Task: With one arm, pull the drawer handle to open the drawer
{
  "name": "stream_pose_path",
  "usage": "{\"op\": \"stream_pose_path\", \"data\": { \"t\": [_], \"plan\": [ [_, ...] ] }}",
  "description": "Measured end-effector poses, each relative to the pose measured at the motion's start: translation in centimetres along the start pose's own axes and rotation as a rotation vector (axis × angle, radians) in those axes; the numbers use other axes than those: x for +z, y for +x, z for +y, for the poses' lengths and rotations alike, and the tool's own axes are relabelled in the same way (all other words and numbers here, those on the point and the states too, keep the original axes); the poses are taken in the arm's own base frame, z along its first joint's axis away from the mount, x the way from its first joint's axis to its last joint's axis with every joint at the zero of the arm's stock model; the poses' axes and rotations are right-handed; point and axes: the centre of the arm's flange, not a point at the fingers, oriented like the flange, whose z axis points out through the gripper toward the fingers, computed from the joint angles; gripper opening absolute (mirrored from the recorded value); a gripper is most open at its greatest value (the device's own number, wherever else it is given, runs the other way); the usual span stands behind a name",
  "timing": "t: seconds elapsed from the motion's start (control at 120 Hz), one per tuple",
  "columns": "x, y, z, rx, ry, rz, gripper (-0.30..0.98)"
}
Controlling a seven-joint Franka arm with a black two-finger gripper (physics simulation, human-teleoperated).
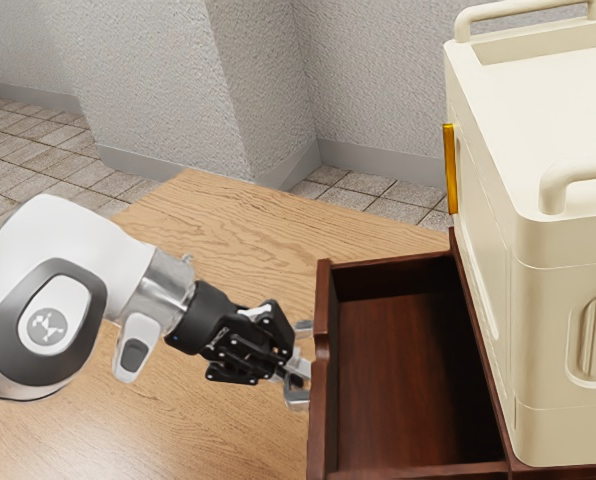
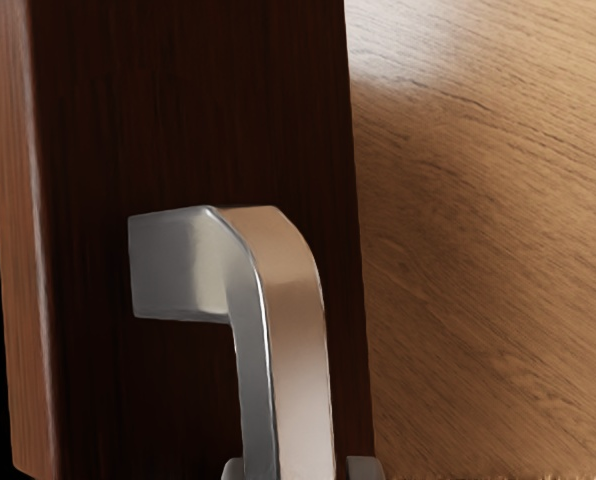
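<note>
In the exterior view the light is bright and rather even; the cream box (image 1: 568,110) looks very pale on its top. Inside the drawer (image 1: 321,310) there is dark shadow. In the wrist view, a soft whitish glare lies on the table (image 2: 498,250), and the metal handle (image 2: 298,350) shines warmly.

Arm: smooth white rounded casing (image 1: 73,238)
Joint: dark grey oval ring (image 1: 6,352) on a white ground
Marking: round grey emblem (image 1: 47,325) bearing a white branching figure
Side piece: white rounded block (image 1: 121,366) with a dark grey inset (image 1: 133,354)
Wrist: shiny silver metal collar (image 1: 162,290)
Hand: matte black gripper (image 1: 292,368), angular linkages (image 1: 244,352), small pale lettering (image 1: 219,335)
</note>
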Motion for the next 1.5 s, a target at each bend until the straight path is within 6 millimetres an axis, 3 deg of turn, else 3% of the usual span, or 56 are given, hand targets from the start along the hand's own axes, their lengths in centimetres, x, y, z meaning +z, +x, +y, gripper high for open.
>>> {"op": "stream_pose_path", "data": {
  "t": [0.475, 0.692, 0.95, 1.05, 1.333, 1.375, 1.5],
  "plan": [
    [-2.2, -0.3, 2.2, 0.006, -0.004, -0.009, 0.02],
    [-3.0, -0.4, 2.8, 0.029, -0.019, -0.017, -0.02],
    [-2.8, -0.3, 2.7, 0.048, -0.042, -0.014, 0.11],
    [-3.2, -0.3, 2.3, 0.056, -0.043, -0.017, 0.10],
    [-9.2, -1.0, -3.0, 0.094, -0.029, -0.053, 0.19],
    [-9.7, -2.0, -4.5, 0.102, -0.073, -0.070, 0.21],
    [-10.2, -5.1, -11.7, 0.112, -0.299, -0.127, 0.36]
  ]
}}
